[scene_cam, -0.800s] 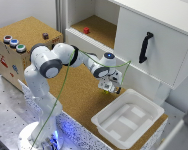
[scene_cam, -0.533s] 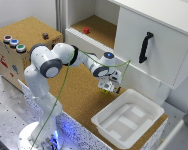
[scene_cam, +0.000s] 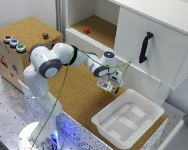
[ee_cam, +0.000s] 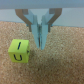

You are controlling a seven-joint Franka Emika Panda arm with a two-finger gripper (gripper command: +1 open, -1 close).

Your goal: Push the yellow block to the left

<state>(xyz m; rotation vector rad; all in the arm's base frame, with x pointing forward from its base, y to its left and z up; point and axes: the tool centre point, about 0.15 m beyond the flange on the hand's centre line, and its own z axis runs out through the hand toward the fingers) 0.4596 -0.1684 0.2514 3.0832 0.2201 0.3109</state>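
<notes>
The gripper [ee_cam: 40,44] hung with its fingers pressed together and nothing between them, tips well above the cork worktop [scene_cam: 79,95]. The yellow block [ee_cam: 18,51] sat on the cork lower than the fingertips, apart from them. In the exterior view the white tub [scene_cam: 128,121] lay near the worktop's edge, close to the gripper [scene_cam: 108,88].

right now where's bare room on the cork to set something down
Bare cork runs between the arm's base and the cabinet. Crowded by the white tub, where the gripper hangs higher than the yellow block.
</notes>
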